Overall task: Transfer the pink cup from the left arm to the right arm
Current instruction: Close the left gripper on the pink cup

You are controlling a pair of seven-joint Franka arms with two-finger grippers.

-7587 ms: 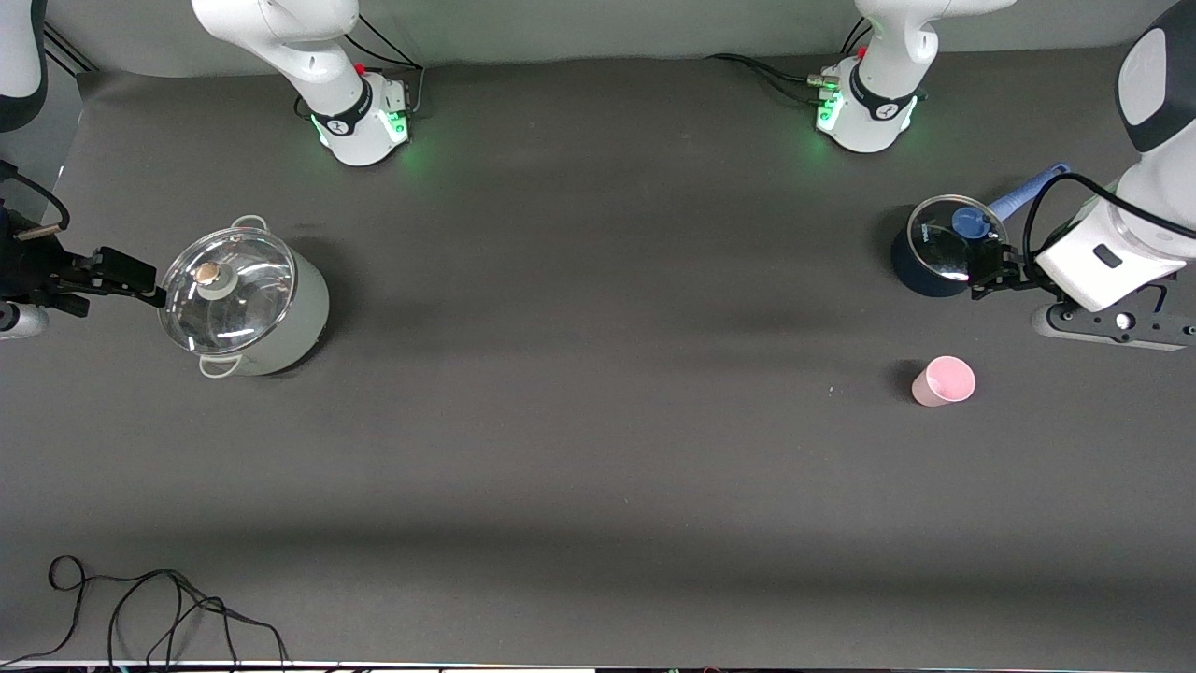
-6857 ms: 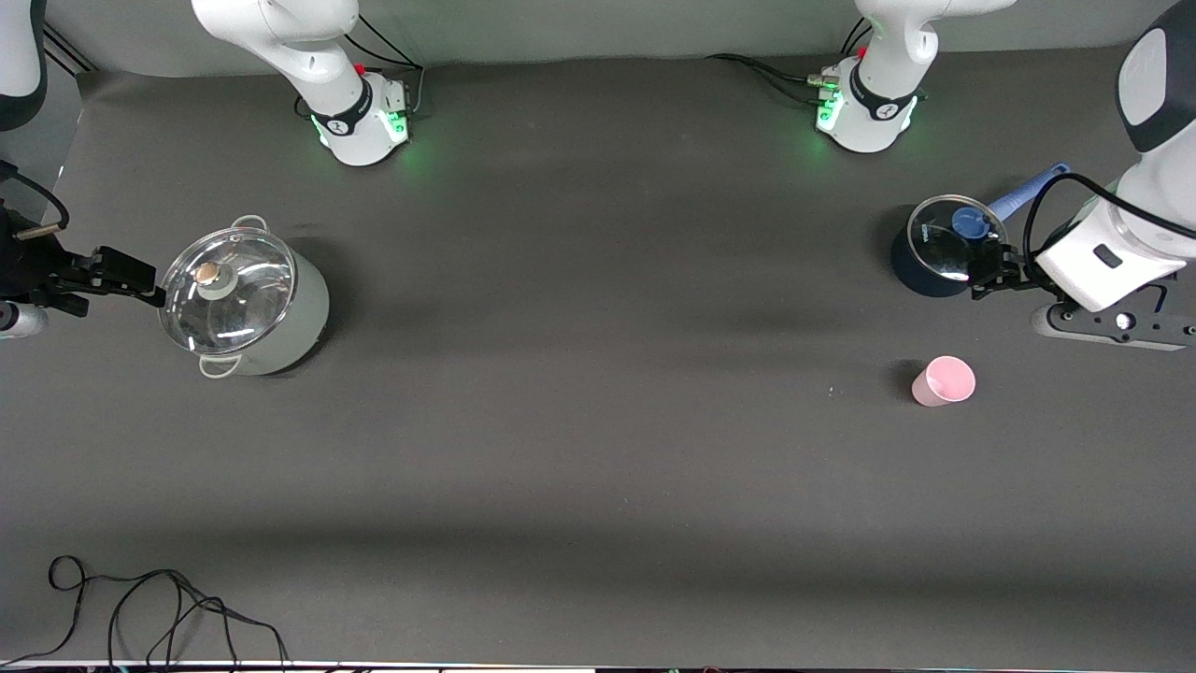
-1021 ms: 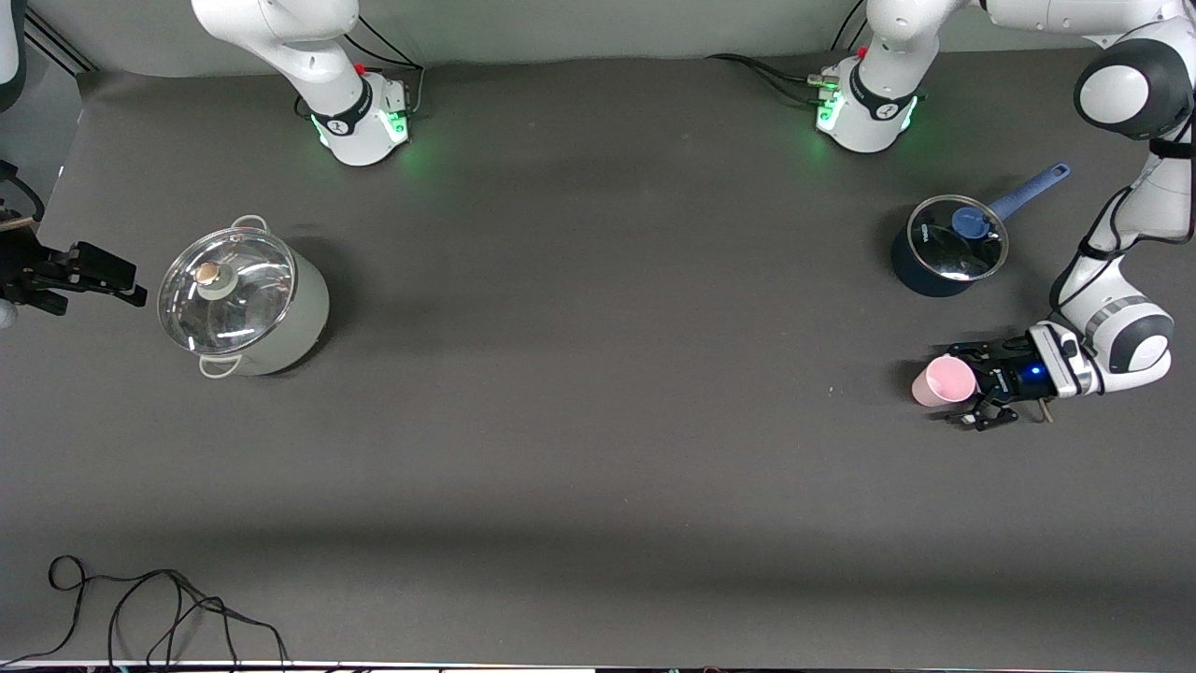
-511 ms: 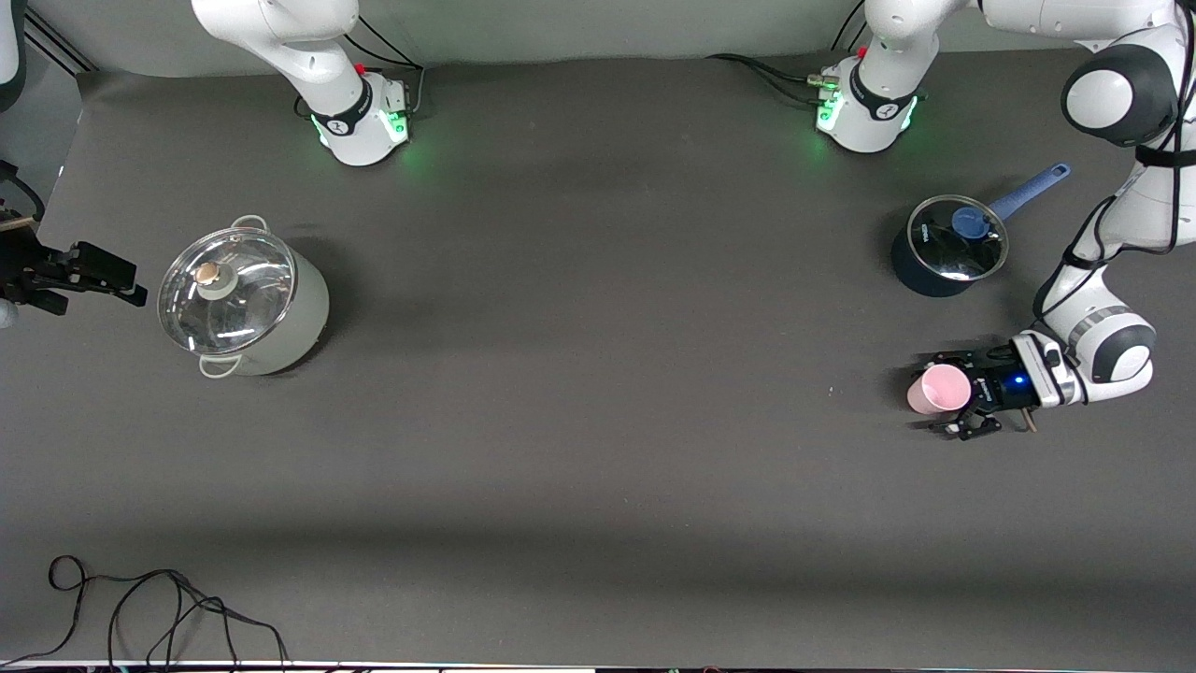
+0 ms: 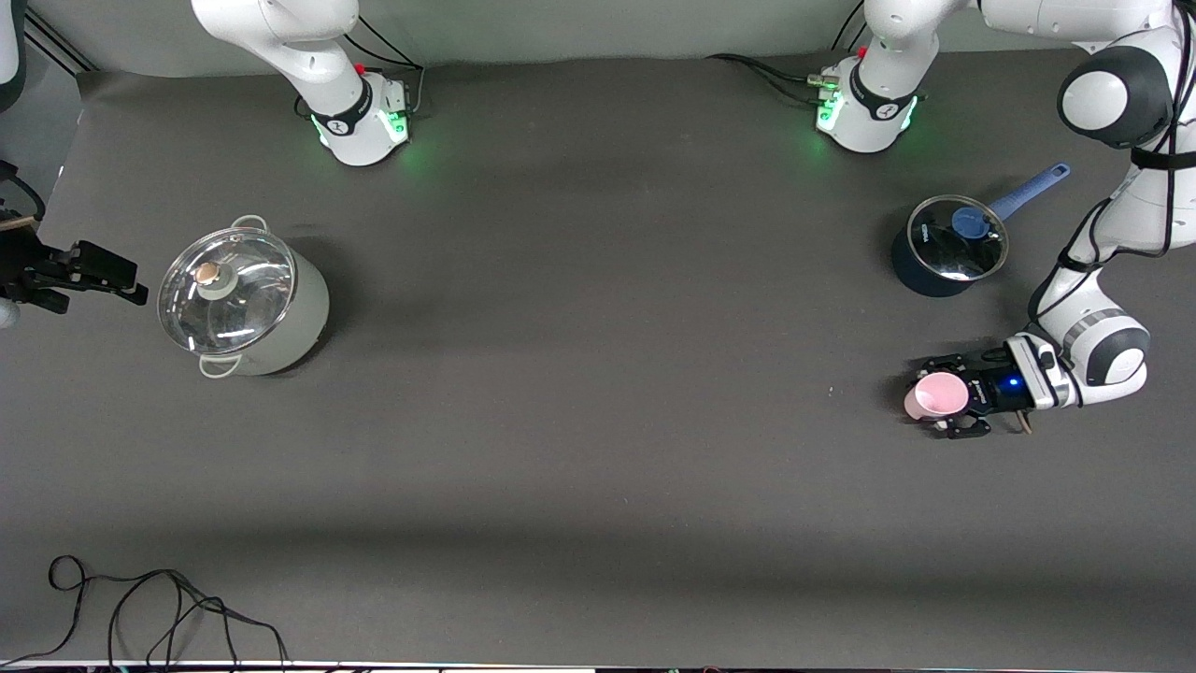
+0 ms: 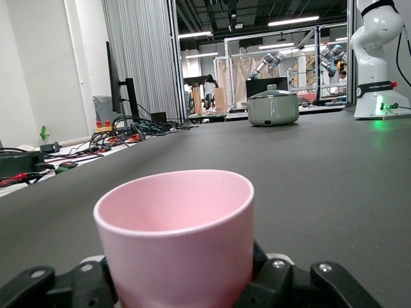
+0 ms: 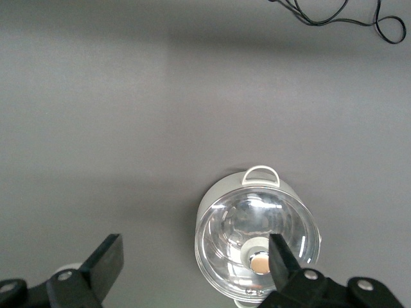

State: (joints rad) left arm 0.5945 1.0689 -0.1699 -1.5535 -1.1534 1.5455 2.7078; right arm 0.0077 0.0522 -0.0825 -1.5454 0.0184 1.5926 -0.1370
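The pink cup, a small pale tumbler, stands upright near the left arm's end of the table, nearer to the front camera than the navy saucepan. My left gripper reaches in low from the side and is shut on the pink cup's wall. In the left wrist view the pink cup fills the space between the black fingers. My right gripper waits at the right arm's end of the table, beside the big pot, and it is open with nothing between its fingers.
A pale green pot with a glass lid stands toward the right arm's end. A navy saucepan with a glass lid and blue handle sits close to the left arm. A black cable lies along the table's near edge.
The left gripper slid around the pink cup and shut on it, nudging the cup slightly toward the right arm's end. The right arm has not moved in the last second.
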